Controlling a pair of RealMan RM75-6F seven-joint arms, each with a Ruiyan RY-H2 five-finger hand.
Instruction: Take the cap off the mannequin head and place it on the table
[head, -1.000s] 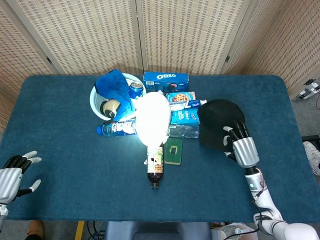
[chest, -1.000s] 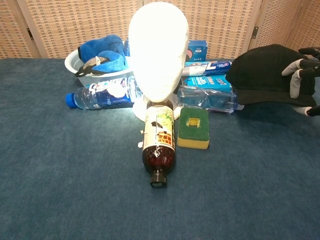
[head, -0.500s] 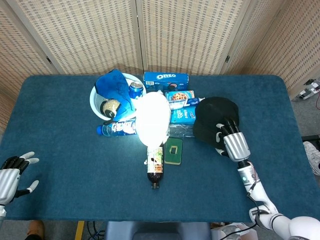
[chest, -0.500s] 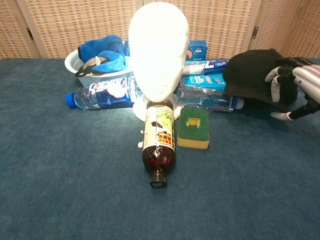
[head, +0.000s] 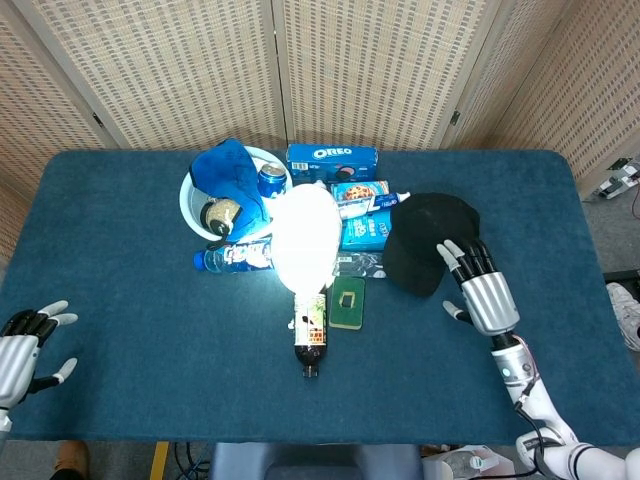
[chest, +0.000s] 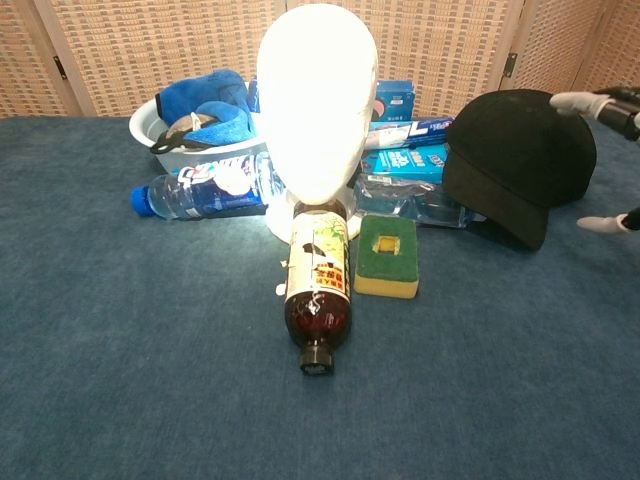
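Observation:
The black cap (head: 425, 240) (chest: 520, 158) lies on the blue table to the right of the bare white mannequin head (head: 306, 235) (chest: 316, 100), its left edge against the blue packages. My right hand (head: 482, 292) (chest: 608, 150) hovers just right of the cap with fingers spread and nothing in it; its fingertips reach over the cap's near edge in the head view. At the table's near left corner my left hand (head: 22, 350) is spread open and holds nothing. The chest view does not show it.
A brown bottle (head: 311, 335) and a green-yellow sponge (head: 347, 302) lie in front of the head. Behind it are a white bowl with a blue cloth (head: 228, 185), a water bottle (head: 235, 256), an Oreo box (head: 332, 158) and toothpaste boxes (head: 365, 205).
My right hand has let go of the cap and drawn back to the right with its fingers spread. The cap now rests on the table. The left hand has barely moved.

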